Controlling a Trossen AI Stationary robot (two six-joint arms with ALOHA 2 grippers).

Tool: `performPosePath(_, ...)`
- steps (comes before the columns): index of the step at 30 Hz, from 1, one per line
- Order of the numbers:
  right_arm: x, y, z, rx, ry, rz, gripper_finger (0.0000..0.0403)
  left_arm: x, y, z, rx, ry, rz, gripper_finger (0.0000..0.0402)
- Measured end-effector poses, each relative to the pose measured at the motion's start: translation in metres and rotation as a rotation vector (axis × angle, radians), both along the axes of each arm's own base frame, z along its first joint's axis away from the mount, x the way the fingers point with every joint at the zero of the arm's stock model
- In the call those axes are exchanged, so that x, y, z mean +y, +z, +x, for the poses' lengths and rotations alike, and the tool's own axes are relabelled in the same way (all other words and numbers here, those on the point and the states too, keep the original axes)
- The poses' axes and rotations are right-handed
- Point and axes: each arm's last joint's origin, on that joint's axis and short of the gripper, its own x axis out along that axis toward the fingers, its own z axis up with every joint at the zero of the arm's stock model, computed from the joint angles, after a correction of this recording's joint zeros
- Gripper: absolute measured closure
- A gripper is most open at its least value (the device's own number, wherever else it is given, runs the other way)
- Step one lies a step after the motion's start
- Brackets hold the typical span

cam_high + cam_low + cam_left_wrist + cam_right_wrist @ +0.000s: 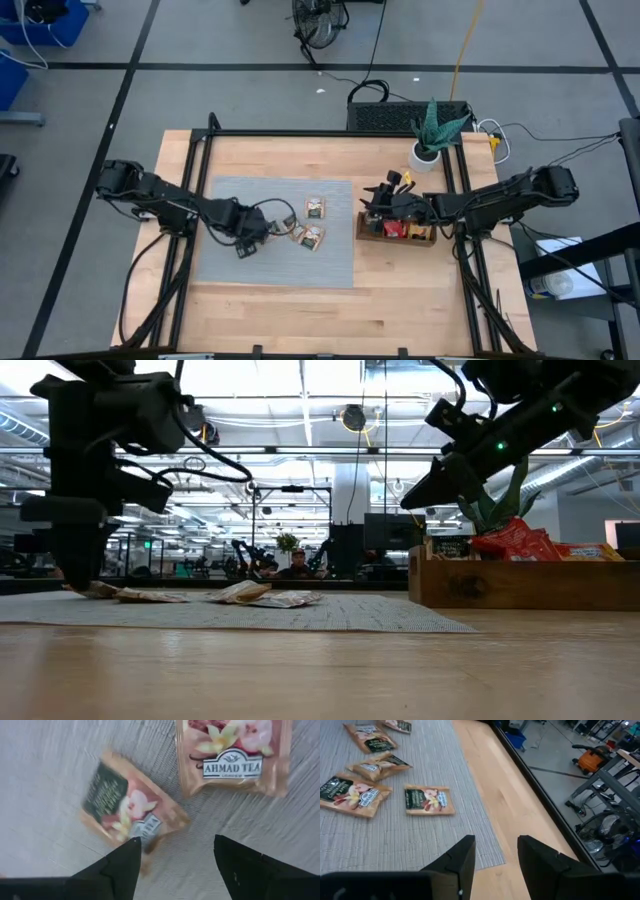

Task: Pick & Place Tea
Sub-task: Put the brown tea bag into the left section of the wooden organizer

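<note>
While spread, left fingers (130, 865) hold no sachet (129, 810).

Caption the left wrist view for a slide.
Left tool open above the grey mat, two tea sachets lying just beyond its fingertips.

We see tan tea sachets (131, 816) printed with pale pink and cream flowers, a dark green panel and a white label in dark lettering. They lie on a grey mat (250, 268) with a fine ribbed weave. The desk (400, 300) is light blond wood with a black frame. The wooden tray (520, 585) is brown, holding red packets (515, 540). Both arms are black.
</note>
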Motion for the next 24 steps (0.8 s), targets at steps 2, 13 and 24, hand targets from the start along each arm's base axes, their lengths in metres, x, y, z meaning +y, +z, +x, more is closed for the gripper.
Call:
performPosePath(2,0.000,-0.001,-0.001,-0.002,-0.001,0.001,0.0268,-0.002,0.000,-0.002,0.032,-0.107,0.027,0.0151)
performPosePath(13,0.000,-0.018,-0.011,0.021,-0.015,0.027,0.0272,-0.005,0.002,-0.002,0.045,-0.312,0.194,0.0151)
performPosePath(24,-0.001,-0.023,-0.016,-0.065,0.007,-0.007,0.0273,-0.004,-0.016,-0.009,0.011,-0.298,0.165,0.0151)
